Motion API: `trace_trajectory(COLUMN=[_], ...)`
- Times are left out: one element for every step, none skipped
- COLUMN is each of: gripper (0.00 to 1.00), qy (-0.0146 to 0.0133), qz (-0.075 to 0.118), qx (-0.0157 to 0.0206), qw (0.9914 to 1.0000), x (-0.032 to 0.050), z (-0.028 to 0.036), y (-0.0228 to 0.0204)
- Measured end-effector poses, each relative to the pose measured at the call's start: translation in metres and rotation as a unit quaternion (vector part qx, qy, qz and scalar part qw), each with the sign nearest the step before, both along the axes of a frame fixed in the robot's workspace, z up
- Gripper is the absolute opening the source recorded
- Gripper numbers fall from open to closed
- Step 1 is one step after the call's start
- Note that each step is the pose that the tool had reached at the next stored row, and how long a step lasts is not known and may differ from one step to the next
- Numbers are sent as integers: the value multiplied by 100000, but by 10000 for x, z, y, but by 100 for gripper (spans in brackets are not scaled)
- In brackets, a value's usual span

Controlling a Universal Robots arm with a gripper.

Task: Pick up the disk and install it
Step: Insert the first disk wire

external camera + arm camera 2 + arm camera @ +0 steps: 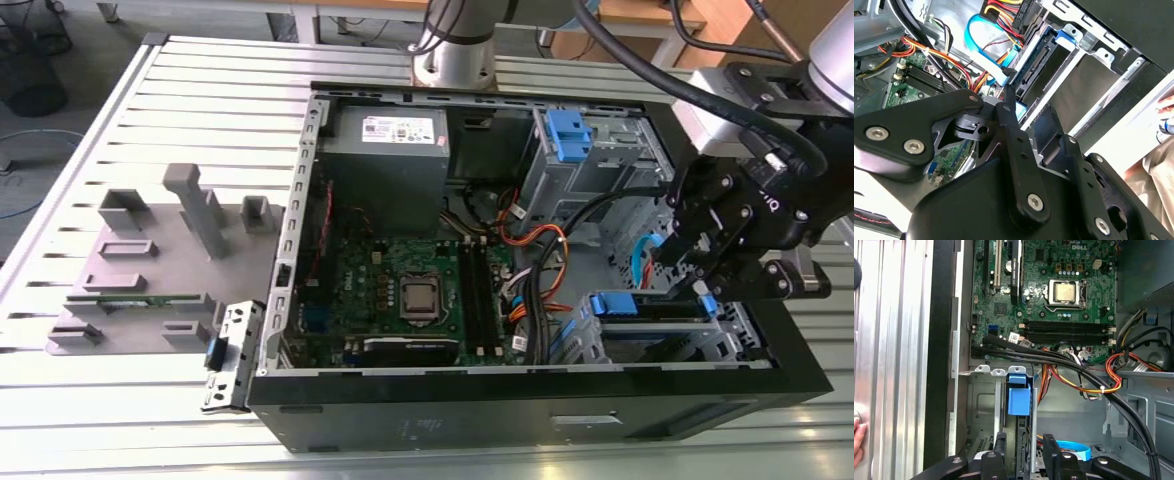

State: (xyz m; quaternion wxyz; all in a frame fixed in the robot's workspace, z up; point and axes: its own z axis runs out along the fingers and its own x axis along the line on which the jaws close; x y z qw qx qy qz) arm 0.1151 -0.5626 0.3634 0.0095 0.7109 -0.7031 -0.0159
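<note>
The disk (651, 312) stands on edge, seated in the drive cage (727, 330) at the exterior view's near right, its blue rail tab (1019, 396) toward the motherboard (1054, 295).

arm column (458, 45): silver-grey metal tube; joint housing (834, 45) pale grey, rounded | cable (641, 60): thick, black, smooth jacket, runs to the wrist | gripper (1025, 455): matte black body; link plates (919, 130) flat, angular, with rounded corners | screws (914, 146): bright silver, round heads, set at link pivots
</note>
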Motion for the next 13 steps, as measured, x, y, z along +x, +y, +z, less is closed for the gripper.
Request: trace_trajectory(gripper=[42,42,42,42,42,42,42,42,42,42,42,42,42], qy=[1,2,3,6,4,-1,-1,-1,4,2,4,1,-1], qz=[-1,-1,-1,1,-1,-1,0,-4,-1,-1,-2,-1,0], qx=[36,42,42,32,30,52,69,74,83,91,86,80,82], qw=[100000,100000,100000,100000,100000,100000,100000,100000,100000,100000,100000,100000,100000], x=[0,0,0,0,0,0,0,0,0,0,0,0,0], z=[5,9,15,22,31,45,58,70,74,74,74,75,75], y=[0,0,0,1,1,1,1,0,1,6,17,32,51])
